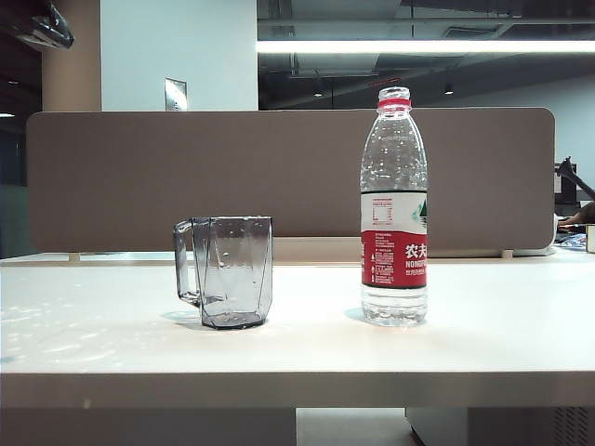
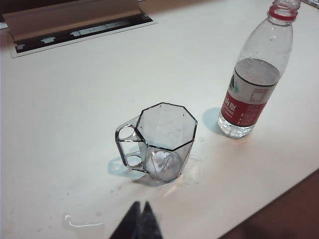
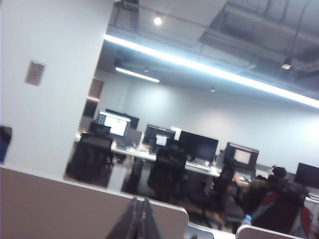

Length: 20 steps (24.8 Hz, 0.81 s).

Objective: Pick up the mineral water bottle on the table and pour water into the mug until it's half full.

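One mug (image 1: 234, 271), one bottle (image 1: 394, 209), two shut grippers

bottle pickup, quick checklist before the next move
1. Mineral water bottle upright on the table: ok.
2. Bottle uncapped for pouring: ok, no cap on the neck.
3. Mug upright, mouth open, apart from the bottle: ok.
4. Table dry: not ok, water puddled by the mug.
5. Left claw open: not ok, shut, above the table near the mug.
6. Right claw aimed at the bottle: not ok, shut, facing the office.
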Each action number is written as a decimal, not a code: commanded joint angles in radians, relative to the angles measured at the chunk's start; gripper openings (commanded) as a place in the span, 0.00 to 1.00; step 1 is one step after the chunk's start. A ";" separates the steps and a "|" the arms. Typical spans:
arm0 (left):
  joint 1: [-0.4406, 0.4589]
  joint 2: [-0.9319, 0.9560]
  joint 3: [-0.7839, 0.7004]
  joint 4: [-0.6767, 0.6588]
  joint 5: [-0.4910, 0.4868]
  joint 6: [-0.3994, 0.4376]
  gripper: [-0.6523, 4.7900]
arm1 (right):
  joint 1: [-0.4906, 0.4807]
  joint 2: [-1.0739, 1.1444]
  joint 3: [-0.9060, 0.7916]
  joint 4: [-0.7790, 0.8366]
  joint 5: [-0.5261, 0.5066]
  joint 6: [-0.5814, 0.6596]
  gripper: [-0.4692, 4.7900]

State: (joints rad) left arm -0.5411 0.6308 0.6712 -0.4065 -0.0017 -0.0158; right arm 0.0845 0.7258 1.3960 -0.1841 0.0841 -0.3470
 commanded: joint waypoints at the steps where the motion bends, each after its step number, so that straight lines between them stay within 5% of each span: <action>1: 0.000 -0.002 0.004 0.011 0.002 0.001 0.12 | 0.000 0.212 0.203 -0.014 0.004 -0.047 0.12; 10: 0.000 -0.002 0.004 0.011 0.003 0.001 0.12 | 0.000 0.730 0.529 -0.024 -0.042 0.253 0.13; 16: 0.000 -0.002 0.004 0.011 0.002 0.001 0.12 | 0.000 0.916 0.429 -0.019 -0.050 0.297 0.18; 20: 0.000 -0.002 0.004 0.011 0.002 0.001 0.12 | -0.041 0.929 0.192 0.239 -0.109 0.408 0.19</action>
State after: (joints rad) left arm -0.5411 0.6308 0.6712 -0.4068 -0.0017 -0.0162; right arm 0.0597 1.6642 1.6299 -0.0696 0.0021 -0.0135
